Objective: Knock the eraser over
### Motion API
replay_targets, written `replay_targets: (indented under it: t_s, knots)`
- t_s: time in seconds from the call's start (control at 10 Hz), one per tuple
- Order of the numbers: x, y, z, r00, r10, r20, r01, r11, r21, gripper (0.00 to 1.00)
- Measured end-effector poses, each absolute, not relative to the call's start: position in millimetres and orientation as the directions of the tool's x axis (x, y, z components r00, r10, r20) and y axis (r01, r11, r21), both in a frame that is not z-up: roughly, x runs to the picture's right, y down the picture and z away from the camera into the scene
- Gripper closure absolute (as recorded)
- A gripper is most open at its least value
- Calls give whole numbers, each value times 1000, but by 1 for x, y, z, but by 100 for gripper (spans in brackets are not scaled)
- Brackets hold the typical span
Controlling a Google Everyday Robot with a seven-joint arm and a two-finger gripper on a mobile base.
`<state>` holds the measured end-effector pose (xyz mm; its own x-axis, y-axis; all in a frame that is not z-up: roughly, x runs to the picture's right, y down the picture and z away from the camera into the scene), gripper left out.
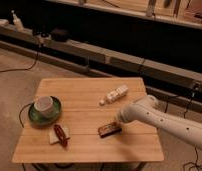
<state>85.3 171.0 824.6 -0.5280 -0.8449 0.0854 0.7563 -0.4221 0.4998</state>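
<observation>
my wooden desk (84, 87) has the eraser (109, 129) lying flat, a cream blocky thing (116, 94), a cup (44, 104) on a green saucer (35, 116), a reddish-brown item (59, 135). pincer (119, 121) sits by the eraser.

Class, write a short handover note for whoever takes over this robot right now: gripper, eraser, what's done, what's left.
Gripper: low over the table, at the right end of the eraser; arm reaches in from the right.
Eraser: lying flat near the table's front centre, broad face up.
Done: eraser knocked over.
Left: pull the arm back.
Untouched: cup on green saucer, white block.
</observation>
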Motion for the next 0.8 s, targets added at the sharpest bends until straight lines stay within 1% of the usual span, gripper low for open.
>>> replay_targets:
  t_s: [0.2, 0.3, 0.5, 0.6, 0.8]
  knots:
    - [20, 166, 805, -501, -861, 90, 716, -354, 602, 100]
    - [2, 166, 797, -495, -860, 125, 708, -316, 632, 100]
    - [2, 162, 793, -484, -844, 232, 740, -253, 623, 100]
    - [5, 160, 793, -479, -838, 261, 752, -238, 615, 98]
    - [6, 160, 793, -477, -836, 271, 756, -233, 612, 81]
